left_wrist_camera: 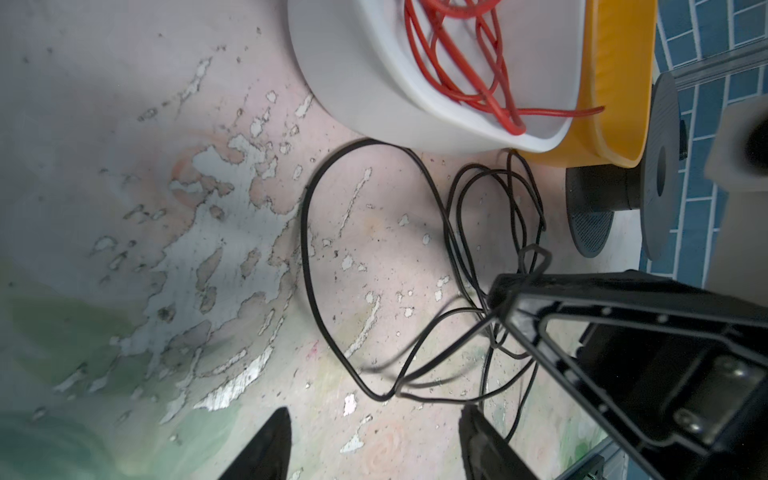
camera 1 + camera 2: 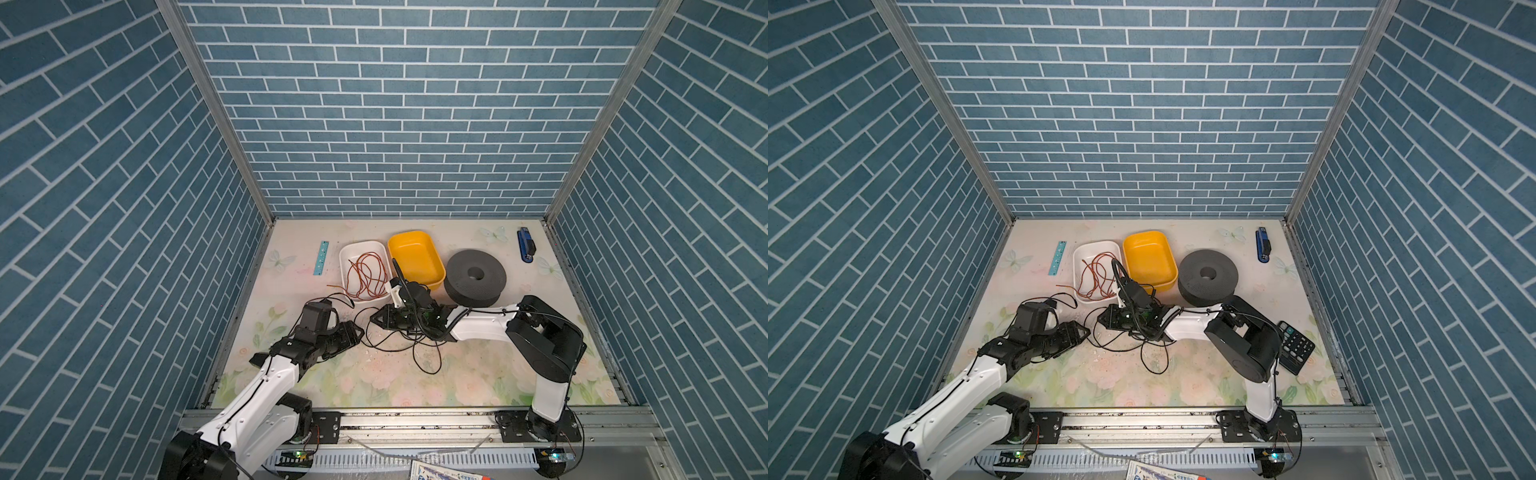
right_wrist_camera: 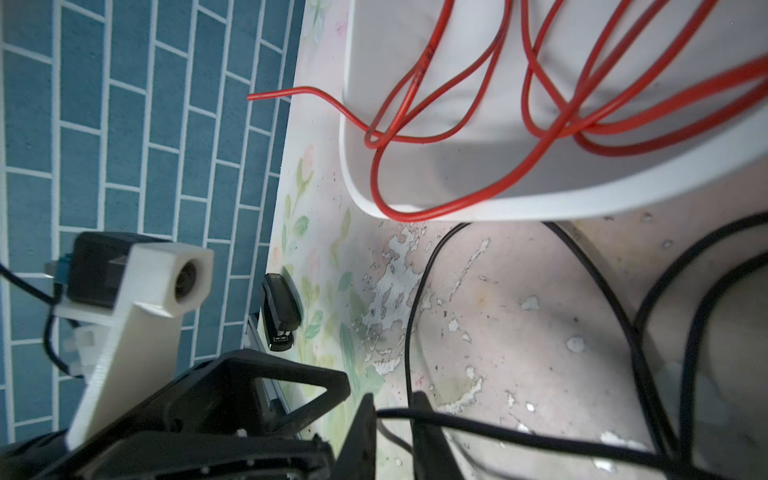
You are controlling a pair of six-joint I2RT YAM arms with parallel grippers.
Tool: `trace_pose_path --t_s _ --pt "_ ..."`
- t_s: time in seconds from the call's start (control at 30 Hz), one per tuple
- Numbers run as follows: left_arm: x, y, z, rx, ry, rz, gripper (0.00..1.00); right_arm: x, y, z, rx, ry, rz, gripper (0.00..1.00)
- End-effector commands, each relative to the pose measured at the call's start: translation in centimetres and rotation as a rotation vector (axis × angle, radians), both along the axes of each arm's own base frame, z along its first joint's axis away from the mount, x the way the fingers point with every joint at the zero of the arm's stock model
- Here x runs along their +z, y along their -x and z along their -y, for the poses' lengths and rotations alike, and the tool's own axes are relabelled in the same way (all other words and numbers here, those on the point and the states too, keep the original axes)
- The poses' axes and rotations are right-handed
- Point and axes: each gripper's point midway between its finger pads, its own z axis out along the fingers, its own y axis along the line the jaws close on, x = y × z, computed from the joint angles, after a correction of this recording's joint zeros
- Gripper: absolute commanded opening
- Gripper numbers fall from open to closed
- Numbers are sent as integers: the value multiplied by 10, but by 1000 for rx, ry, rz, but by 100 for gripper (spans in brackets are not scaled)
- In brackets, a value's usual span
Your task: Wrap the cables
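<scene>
Floral tabletop (image 2: pixel 365 386); right jaws pinch the black cable (image 1: pixel 304 249); left jaws gape empty; pulling could knot its tangled loops.

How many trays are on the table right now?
2. The white tray sits toward the back, left of centre, holding the reddish wire. The yellow tray is right beside it on its right and looks empty. No other tray shows.

Floral table (image 2: pixel 365 386) bears cables (image 1: pixel 304 249), spool (image 2: pixel 459 266), stapler (image 2: pixel 525 246), calculator (image 2: pixel 1296 347)
</scene>
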Motion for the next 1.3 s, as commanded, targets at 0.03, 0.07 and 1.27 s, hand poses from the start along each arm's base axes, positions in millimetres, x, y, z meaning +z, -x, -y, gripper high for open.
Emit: trace_pose_path --t_s 0.03,0.07,1.27 --pt "-1 -6 10 19 70 15 64 33 -6 17 10 -74 31 0" --pt "-1 -7 11 17 69 20 64 37 -6 24 12 -80 30 0" --pt "31 -36 60 -18 86 173 2 74 -10 176 -148 42 149 0"
